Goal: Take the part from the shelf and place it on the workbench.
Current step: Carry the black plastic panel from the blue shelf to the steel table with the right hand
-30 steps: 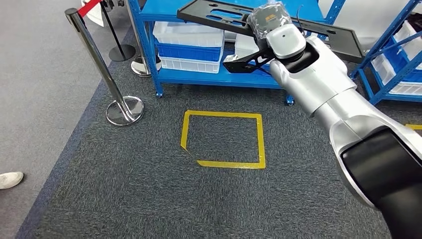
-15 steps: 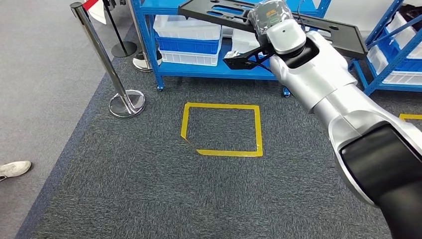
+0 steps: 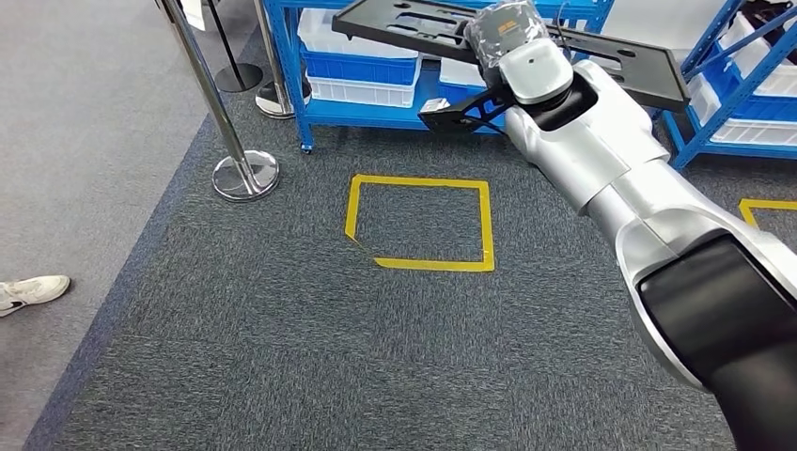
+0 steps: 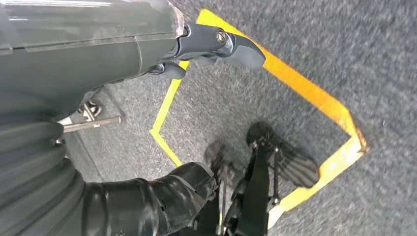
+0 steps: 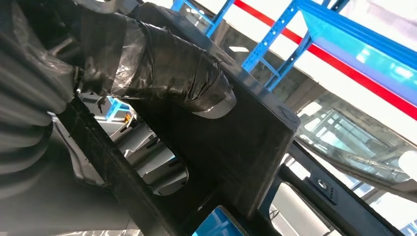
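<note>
So our right hand [image 3: 503,33] has its fingers wrapped around the flat black part [image 3: 630,66], holding it up in the air in front of the blue shelf [image 3: 376,111]. Our left hand [image 4: 162,46] hangs over the carpet near the yellow tape square [image 3: 418,223]; it's open and empty.

A warehouse or factory floor: blue steel shelving [image 3: 310,108] stacked with white and blue plastic bins [image 3: 362,66], grey carpet [image 3: 282,357] marked with yellow tape squares [image 3: 420,222], and chrome queue-barrier posts [image 3: 221,108].
</note>
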### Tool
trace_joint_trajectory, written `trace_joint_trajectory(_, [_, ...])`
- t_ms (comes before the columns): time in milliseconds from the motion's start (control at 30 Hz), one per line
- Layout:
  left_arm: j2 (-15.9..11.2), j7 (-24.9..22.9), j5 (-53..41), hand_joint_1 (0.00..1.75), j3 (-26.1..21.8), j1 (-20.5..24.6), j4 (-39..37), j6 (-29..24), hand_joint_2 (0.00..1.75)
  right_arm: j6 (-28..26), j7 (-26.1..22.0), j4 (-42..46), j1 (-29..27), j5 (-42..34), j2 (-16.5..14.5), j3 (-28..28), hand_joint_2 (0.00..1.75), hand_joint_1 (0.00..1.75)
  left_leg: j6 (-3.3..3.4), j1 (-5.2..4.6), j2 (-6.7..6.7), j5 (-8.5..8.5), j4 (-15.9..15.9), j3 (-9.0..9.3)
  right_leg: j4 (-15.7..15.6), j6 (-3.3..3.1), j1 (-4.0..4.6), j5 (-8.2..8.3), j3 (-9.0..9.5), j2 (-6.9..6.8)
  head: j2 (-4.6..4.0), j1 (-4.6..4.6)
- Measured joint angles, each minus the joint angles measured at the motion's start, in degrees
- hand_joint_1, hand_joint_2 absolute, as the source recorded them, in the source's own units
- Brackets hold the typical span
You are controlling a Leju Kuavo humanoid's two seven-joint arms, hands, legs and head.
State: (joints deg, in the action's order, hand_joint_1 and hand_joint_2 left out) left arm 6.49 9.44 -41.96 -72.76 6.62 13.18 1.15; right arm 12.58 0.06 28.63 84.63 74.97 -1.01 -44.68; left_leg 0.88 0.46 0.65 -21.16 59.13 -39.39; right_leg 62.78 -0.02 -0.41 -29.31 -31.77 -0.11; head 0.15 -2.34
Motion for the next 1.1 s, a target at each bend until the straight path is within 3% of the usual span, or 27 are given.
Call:
trace_joint_trajectory(33, [0.0,0.3,0.0,0.0,0.0,0.0,0.0,0.2,1.75,0.0,0.0,0.0,0.0,0.2,-0.1,0.0,1.75,1.75,-0.34,-0.03,0.0,0.53,0.0,-0.29,-2.2,-0.12,0.18,-1.1,1.15,0.03,0.0,0.0])
trace_joint_trajectory(67, [0.0,0.5,0.0,0.0,0.0,0.0,0.0,0.3,1.75,0.0,0.0,0.0,0.0,0.4,-0.1,0.0,1.75,1.75,-0.67,-0.03,0.0,1.13,-0.2,-0.44,-3.1,-0.28,0.26,-1.2,1.37,0.04,0.0,-0.01])
trace_joint_trajectory(133, [0.0,0.6,0.1,0.0,0.0,0.0,0.0,0.4,1.75,0.1,0.0,-0.1,0.1,0.6,-0.1,0.0,1.75,1.75,-1.31,0.13,-0.08,0.82,0.1,-1.03,-3.3,-0.95,0.03,0.05,0.52,-0.16,-0.01,0.01])
trace_joint_trajectory(200, [0.0,0.4,0.1,0.0,0.0,0.0,0.0,0.4,1.75,0.2,-0.1,-0.2,0.1,0.8,-0.2,0.0,1.75,1.75,-1.85,0.33,-0.19,-3.72,3.8,-2.4,-3.5,-1.78,-0.25,1.53,-0.82,-0.37,-0.01,0.01])
trace_joint_trajectory(267, [-0.1,0.6,0.2,0.0,0.0,-0.1,0.0,0.4,1.75,0.2,-0.1,-0.3,0.2,1.0,-0.2,0.0,1.75,1.75,-2.31,0.43,-0.23,-9.04,11.0,-4.03,-3.5,-2.16,-0.17,2.83,-2.59,-0.21,0.0,-0.01])
trace_joint_trajectory(300, [-0.1,0.9,0.3,0.0,0.0,-0.2,0.0,0.4,1.75,0.2,-0.1,-0.4,0.2,1.2,-0.2,0.0,1.75,1.75,-2.49,0.47,-0.24,-9.81,14.3,-4.48,-3.4,-2.16,-0.14,3.44,-3.46,-0.12,0.0,-0.02])
trace_joint_trajectory(333, [-0.2,1.2,0.3,0.0,0.0,-0.2,0.0,0.4,1.75,0.2,-0.2,-0.5,0.2,1.4,-0.2,0.0,1.75,1.75,-2.6,0.5,-0.24,-9.18,16.6,-4.45,-3.4,-2.1,-0.12,4.06,-4.32,-0.05,0.0,-0.02])
trace_joint_trajectory(367, [-0.3,1.4,0.4,0.0,0.0,-0.2,0.0,0.4,1.75,0.2,-0.3,-0.6,0.2,1.5,-0.2,0.0,1.75,1.75,-2.61,0.54,-0.24,-7.52,17.0,-3.58,-3.3,-1.98,-0.12,4.65,-5.12,-0.05,-0.01,-0.02])
trace_joint_trajectory(433, [-0.3,1.6,0.4,0.0,0.0,-0.1,0.0,0.4,1.75,0.2,-0.6,-0.7,0.2,1.6,-0.2,0.0,1.75,1.75,-2.33,0.59,-0.26,-4.76,12.5,0.76,-3.1,-1.62,-0.11,5.65,-6.4,-0.05,-0.01,-0.02])
trace_joint_trajectory(500, [-0.4,1.7,0.5,0.0,0.0,0.0,0.0,0.4,1.75,0.2,-0.7,-0.7,0.4,1.7,-0.1,0.0,1.75,1.75,-1.76,0.38,-0.32,-6.13,4.3,6.77,-2.8,-1.08,0.03,6.41,-7.13,-0.09,-0.01,-0.02])
trace_joint_trajectory(567, [-0.4,1.8,0.5,0.0,0.0,0.1,0.0,0.4,1.75,0.1,-0.8,-0.7,0.7,1.7,-0.1,0.0,1.75,1.75,-1.09,0.06,-0.38,-8.16,-0.6,9.48,-3.0,-0.44,0.09,7.21,-7.39,-0.23,-0.01,0.0])
trace_joint_trajectory(633, [-0.4,1.9,0.5,0.0,0.0,0.1,0.0,0.4,1.75,0.0,-0.9,-0.8,0.8,1.7,0.1,0.0,1.75,1.75,-0.24,0.14,-0.3,-7.67,-1.5,9.29,-3.1,0.27,0.05,7.68,-7.61,-0.27,-0.01,0.01])
trace_joint_trajectory(667, [-0.4,1.9,0.5,0.0,0.0,0.1,0.0,0.4,1.75,-0.1,-0.9,-0.9,0.8,1.7,0.2,0.1,1.75,1.75,0.26,0.25,-0.19,-7.16,-1.8,9.15,-2.4,0.54,0.06,6.95,-8.06,-0.19,-0.01,0.02])
trace_joint_trajectory(700, [-0.4,1.9,0.4,0.0,0.0,0.0,0.0,0.4,1.75,-0.3,-0.9,-0.9,0.8,1.7,0.3,0.2,1.75,1.75,0.75,0.38,0.01,-6.64,-2.0,8.97,-0.6,0.75,0.06,5.44,-8.85,-0.08,-0.01,0.03])
trace_joint_trajectory(767, [-0.4,1.9,0.4,0.0,-0.1,0.0,0.0,0.4,1.75,-0.6,-0.7,-0.9,0.7,1.7,0.5,0.5,1.75,1.75,1.38,0.36,0.44,-5.89,-2.1,8.25,6.3,0.98,-0.01,0.92,-11.42,0.03,-0.01,0.03])
trace_joint_trajectory(833, [-0.4,1.9,0.4,0.0,-0.1,0.0,0.0,0.4,1.75,-0.8,-0.2,-0.9,0.6,1.8,0.7,1.1,1.75,1.75,1.51,0.25,0.84,-5.47,-1.8,7.57,12.2,1.12,-0.05,-1.57,-13.04,0.04,-0.01,0.02])
trace_joint_trajectory(867, [-0.4,1.9,0.4,0.0,-0.1,0.0,0.0,0.4,1.75,-0.9,0.1,-0.8,0.6,1.8,0.8,1.4,1.75,1.75,1.49,0.22,1.07,-5.37,-1.7,7.33,12.3,1.08,-0.05,-1.29,-12.51,-0.01,0.0,0.03])
trace_joint_trajectory(900, [-0.4,1.9,0.3,0.0,-0.1,-0.1,0.0,0.4,1.75,-0.9,0.4,-0.7,0.6,1.9,0.8,1.7,1.75,1.75,1.44,0.19,1.39,-5.37,-1.4,7.18,10.3,0.94,-0.01,-0.1,-10.89,-0.2,0.0,0.03])
trace_joint_trajectory(1000, [-0.3,1.9,0.1,0.0,-0.1,-0.1,0.0,0.5,1.75,-0.9,0.9,0.1,0.9,2.5,0.8,2.6,1.75,1.75,1.01,-0.23,2.61,-5.71,-0.7,6.91,-0.3,-0.02,0.77,3.51,-4.64,-3.06,0.0,0.02])
trace_joint_trajectory(1067, [-0.3,1.9,0.0,0.0,-0.1,-0.1,0.0,0.6,1.75,-0.8,1.0,0.5,1.1,2.8,0.7,3.0,1.75,1.75,0.63,-0.55,3.66,-5.83,-0.5,6.74,-2.7,-0.58,1.28,3.65,-3.82,-3.84,0.0,-0.01])
trace_joint_trajectory(1100, [-0.3,1.9,0.0,0.0,-0.1,0.0,0.0,0.6,1.75,-0.7,1.0,0.6,1.1,2.9,0.7,3.2,1.75,1.75,0.43,-0.6,4.27,-5.82,-0.5,6.73,-2.9,-0.87,1.21,3.82,-3.97,-3.2,0.0,-0.02])
